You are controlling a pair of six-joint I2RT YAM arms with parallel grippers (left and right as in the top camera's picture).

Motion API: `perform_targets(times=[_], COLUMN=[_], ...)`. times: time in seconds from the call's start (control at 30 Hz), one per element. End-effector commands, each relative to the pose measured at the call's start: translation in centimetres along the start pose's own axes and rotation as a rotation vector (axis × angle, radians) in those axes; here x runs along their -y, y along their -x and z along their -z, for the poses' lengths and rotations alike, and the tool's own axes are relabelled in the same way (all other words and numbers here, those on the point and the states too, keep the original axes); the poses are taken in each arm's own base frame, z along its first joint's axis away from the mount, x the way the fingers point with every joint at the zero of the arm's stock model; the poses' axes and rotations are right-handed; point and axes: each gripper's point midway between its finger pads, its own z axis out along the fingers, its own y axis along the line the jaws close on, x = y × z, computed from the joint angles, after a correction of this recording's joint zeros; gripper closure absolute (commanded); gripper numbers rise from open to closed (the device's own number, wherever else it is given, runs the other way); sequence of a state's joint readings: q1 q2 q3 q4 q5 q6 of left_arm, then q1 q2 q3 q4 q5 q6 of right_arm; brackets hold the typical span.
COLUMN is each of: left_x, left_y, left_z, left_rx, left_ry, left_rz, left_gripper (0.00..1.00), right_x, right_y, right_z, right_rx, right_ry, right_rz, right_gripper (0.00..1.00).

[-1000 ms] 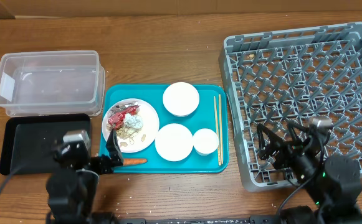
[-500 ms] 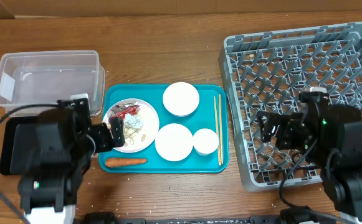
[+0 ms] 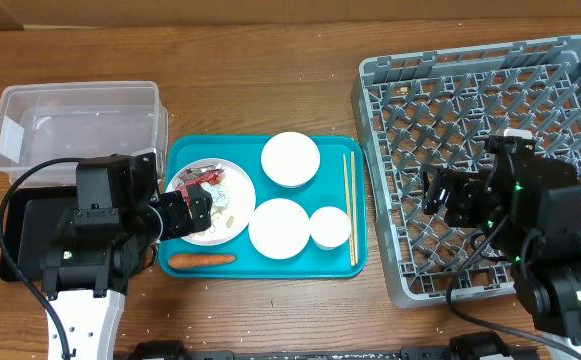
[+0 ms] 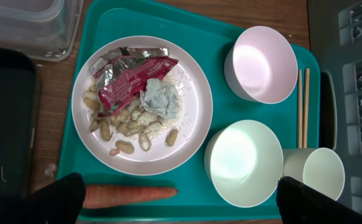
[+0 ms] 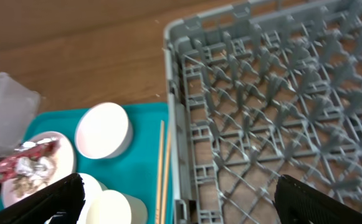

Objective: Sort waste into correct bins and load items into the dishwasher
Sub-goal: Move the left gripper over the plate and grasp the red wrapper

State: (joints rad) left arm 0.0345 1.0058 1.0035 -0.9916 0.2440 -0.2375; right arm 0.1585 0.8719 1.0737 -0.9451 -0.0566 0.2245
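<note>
A white plate (image 4: 193, 106) on the teal tray holds red and silver wrappers (image 4: 131, 78) and pale food scraps (image 4: 131, 127). An orange carrot (image 4: 131, 195) lies in front of it. Two bowls (image 4: 260, 62) (image 4: 243, 162), a cup (image 4: 321, 174) and chopsticks (image 4: 303, 106) fill the tray's right side. My left gripper (image 4: 181, 202) hovers open and empty above the tray's front; in the overhead view it (image 3: 195, 210) is over the plate's left. My right gripper (image 5: 181, 202) hangs open and empty over the left part of the grey dishwasher rack (image 5: 280, 93).
The clear tub (image 3: 78, 130) stands at the back left, with the black tray (image 3: 30, 215) in front of it under my left arm. The teal tray (image 3: 342, 262) sits between them and the rack (image 3: 490, 110). Bare wood lies behind the tray.
Both arms have moved back a little, the left to the plate's left side, the right over the rack's front left. Both grippers stayed open.
</note>
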Motion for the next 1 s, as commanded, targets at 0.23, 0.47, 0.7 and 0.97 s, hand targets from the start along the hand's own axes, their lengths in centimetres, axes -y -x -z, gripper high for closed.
perform_targets(times=[0.23, 0.47, 0.7, 0.97], left_x=[0.5, 0.2, 0.0, 0.9], left_y=[0.7, 0.6, 0.0, -0.2], left_z=[0.3, -0.6, -1.7, -2.7], left_rx=[0.011, -0.021, -0.077, -0.104], left_ry=[-0.020, -0.012, -0.001, -0.011], left_rz=[0.014, 0.039, 0.071, 0.042], left_gripper=[0.00, 0.00, 0.00, 0.00], right_x=[2.2, 2.6, 6.7, 9.5], right_y=[-1.4, -2.5, -1.5, -1.8], right_z=[-1.7, -1.8, -1.3, -0.4], right_rx=[-0.112, -0.165, -0.125, -0.129], right_ry=[-0.133, -0.152, -0.257, -0.297], right_rz=[-0.044, -0.043, -0.187, -0.308], right_gripper=[0.00, 0.00, 0.00, 0.00])
